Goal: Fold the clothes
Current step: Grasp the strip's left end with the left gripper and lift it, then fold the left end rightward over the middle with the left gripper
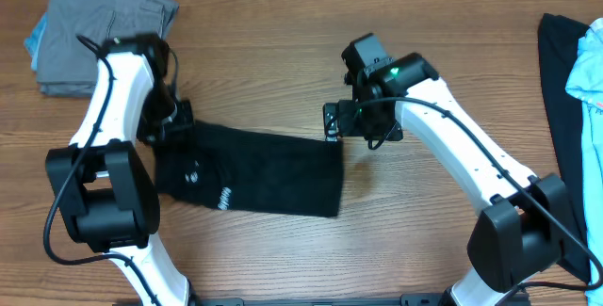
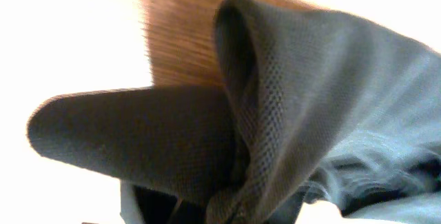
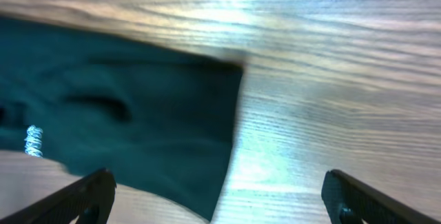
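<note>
The black shirt (image 1: pixel 273 169) bears white lettering (image 1: pixel 224 199), seemingly too small to read.

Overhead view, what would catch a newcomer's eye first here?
A black shirt lies folded into a strip in the middle of the table, white lettering up. The left end effector is shut on fabric at its upper left corner, while the right end effector hangs open by the upper right corner. A grey pile sits at the far left, and a light blue garment and a black garment lie at the right edge.
</note>
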`<state>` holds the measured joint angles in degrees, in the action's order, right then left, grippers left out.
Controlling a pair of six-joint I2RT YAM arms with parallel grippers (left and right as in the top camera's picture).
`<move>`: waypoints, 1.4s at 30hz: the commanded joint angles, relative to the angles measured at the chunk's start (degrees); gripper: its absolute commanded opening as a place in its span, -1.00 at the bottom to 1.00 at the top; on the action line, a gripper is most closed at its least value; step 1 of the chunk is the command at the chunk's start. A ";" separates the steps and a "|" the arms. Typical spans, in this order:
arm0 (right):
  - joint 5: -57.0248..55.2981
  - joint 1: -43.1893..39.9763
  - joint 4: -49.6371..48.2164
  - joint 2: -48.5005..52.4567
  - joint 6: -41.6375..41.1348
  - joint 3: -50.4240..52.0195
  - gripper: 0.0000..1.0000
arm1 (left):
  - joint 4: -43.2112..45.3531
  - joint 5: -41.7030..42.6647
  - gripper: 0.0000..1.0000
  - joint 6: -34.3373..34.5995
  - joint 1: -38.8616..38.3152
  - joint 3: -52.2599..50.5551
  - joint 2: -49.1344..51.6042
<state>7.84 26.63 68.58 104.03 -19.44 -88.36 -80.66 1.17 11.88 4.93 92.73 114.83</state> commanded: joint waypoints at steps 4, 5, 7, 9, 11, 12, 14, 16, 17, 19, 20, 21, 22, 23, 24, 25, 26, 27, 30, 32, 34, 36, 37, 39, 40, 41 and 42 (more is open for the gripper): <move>11.21 0.02 -12.81 -1.05 0.85 13.77 1.00 | -7.30 3.13 -0.92 2.32 -5.07 13.90 -0.83; 13.05 0.02 -14.16 -1.05 1.40 15.41 1.00 | -7.52 4.15 -0.92 2.34 -5.99 14.12 -0.85; 14.60 0.04 -15.41 -1.05 1.46 17.49 1.00 | -7.89 6.82 -0.92 2.36 -8.15 14.10 -0.85; 14.99 0.02 -15.89 -1.05 1.46 19.02 1.00 | -8.04 9.68 -0.92 2.54 -10.78 13.88 -0.83; 15.02 0.02 -15.91 -1.05 1.46 19.96 1.00 | -8.11 12.17 -0.92 2.54 -13.73 13.88 -0.83; 15.02 0.02 -15.82 -1.05 1.46 20.17 1.00 | -8.07 13.07 -0.92 2.54 -15.45 13.88 -0.83; 15.19 0.02 -15.61 -1.05 1.44 20.22 1.00 | -7.87 13.40 -0.92 2.56 -18.62 13.88 -0.83; 15.89 0.02 -15.74 -1.05 1.42 20.22 1.00 | -7.39 13.27 -0.92 2.54 -22.10 13.88 -0.83; 15.89 0.02 -15.82 -1.05 1.09 20.22 1.00 | -7.10 13.25 -0.92 2.51 -23.78 13.88 -0.83; 15.85 0.02 -15.91 -1.05 0.28 20.22 1.00 | -6.80 13.25 -0.92 2.51 -26.45 13.81 -0.74; 15.87 0.02 -15.89 -1.05 -0.02 20.22 1.00 | -6.71 13.31 -0.92 2.56 -27.67 13.79 -0.74; 15.87 0.02 -15.87 -1.05 -0.17 20.22 1.00 | -6.56 13.29 -0.91 2.54 -28.79 13.68 -0.72; 15.87 0.02 -15.80 -1.05 -0.26 20.22 1.00 | -6.25 13.29 -0.91 2.56 -29.88 13.40 -0.72; 15.87 0.02 -15.80 -1.05 -0.26 20.22 1.00 | -6.16 13.29 -0.91 2.82 -30.64 13.29 -0.72; 15.87 0.02 -15.82 -1.05 -0.26 20.22 1.00 | -5.86 13.29 -0.89 3.26 -31.43 13.03 -0.72; 15.87 0.02 -15.85 -1.05 -0.26 20.22 1.00 | -5.53 13.27 -0.89 3.41 -32.09 12.68 -0.72; 15.87 0.00 -15.85 -1.05 -0.28 20.22 1.00 | -5.11 13.29 -0.85 3.43 -32.65 12.33 -0.72; 15.87 -0.04 -15.87 -1.05 -0.31 20.22 1.00 | -4.50 13.33 -0.60 3.65 -33.31 11.87 -0.72; 15.85 -0.22 -16.00 -1.05 -0.31 20.22 1.00 | -2.54 13.35 0.19 3.63 -34.75 10.34 -0.72; 15.82 -0.61 -15.78 -1.05 -0.63 20.11 1.00 | -1.44 13.75 0.13 3.72 -35.32 9.73 -0.72; 15.87 -2.56 -14.67 -1.07 -1.64 19.54 1.00 | -0.70 13.94 0.11 4.26 -35.65 9.68 -0.72; 15.80 -4.96 -12.68 -1.07 -1.57 18.21 1.00 | -0.22 14.73 0.21 4.46 -35.71 9.68 -0.72; 15.80 -6.16 -11.67 -1.14 -1.55 17.42 1.00 | 0.07 15.58 0.22 4.46 -35.71 9.68 -0.72; 15.63 -9.27 -9.25 -1.38 -1.29 15.45 1.00 | 0.42 16.92 0.26 4.44 -35.60 9.81 -0.74; 15.34 -11.15 -7.82 -1.57 -1.03 14.29 1.00 | 0.39 16.83 0.29 4.42 -35.56 10.08 -0.74; 15.41 -12.79 -6.56 -1.90 -0.07 13.25 1.00 | 0.35 16.65 0.30 4.15 -35.43 10.47 -0.74; 15.41 -14.56 -5.03 -2.25 0.68 11.96 1.00 | 0.24 16.70 0.31 3.74 -35.21 11.04 -0.87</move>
<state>23.57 17.23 61.28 104.03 -20.27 -71.35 -80.44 15.97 15.57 -30.57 102.80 114.80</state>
